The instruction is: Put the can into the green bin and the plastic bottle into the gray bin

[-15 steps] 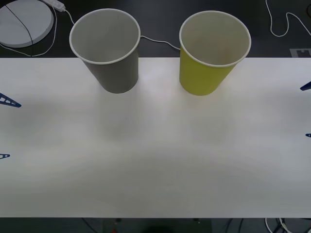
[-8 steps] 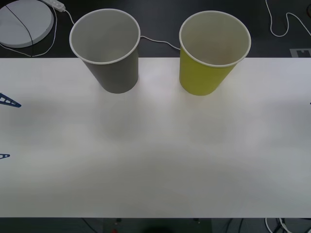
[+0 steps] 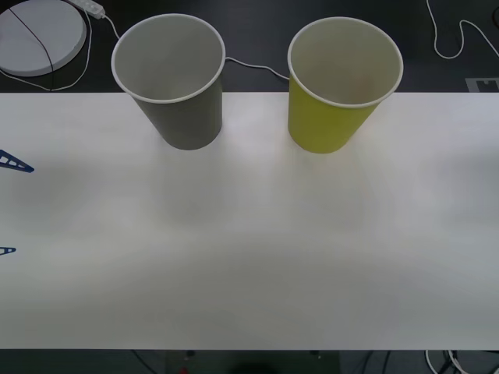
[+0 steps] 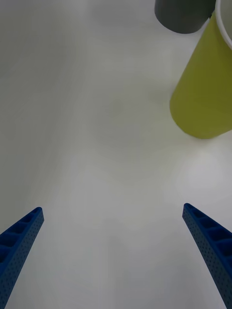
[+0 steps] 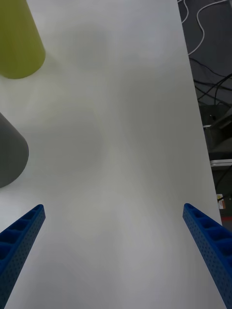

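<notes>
White table fills the workspace, with dark floor and loose cables behind its far edge and a round white disc on the floor past the far left corner.

Left gripper: blue ribbed fingers spread wide, nothing between them, hovering over bare table. In the front view its fingertips just poke in at the table's left edge, well apart from the gray bin. Its wrist camera looks across the table with the gray bin's wall near and the green bin beyond it.

Right gripper: fingers likewise spread wide and empty, above bare table on the far side of the green bin from the gray bin.

Bins: both upright near the table's far edge, side by side but not touching, the green bin to the right of the gray bin. Both insides look pale; I cannot make out a can or a plastic bottle in either, though the bottoms are dim. No can or bottle lies on the table surface around the gray bin.

Judgement: either both drops are done or nothing has been presented; the arms look parked. If a pick is next, locate the object first, keep the fingers spread on approach, and route around the bins, since a brushed rim could tip one.
</notes>
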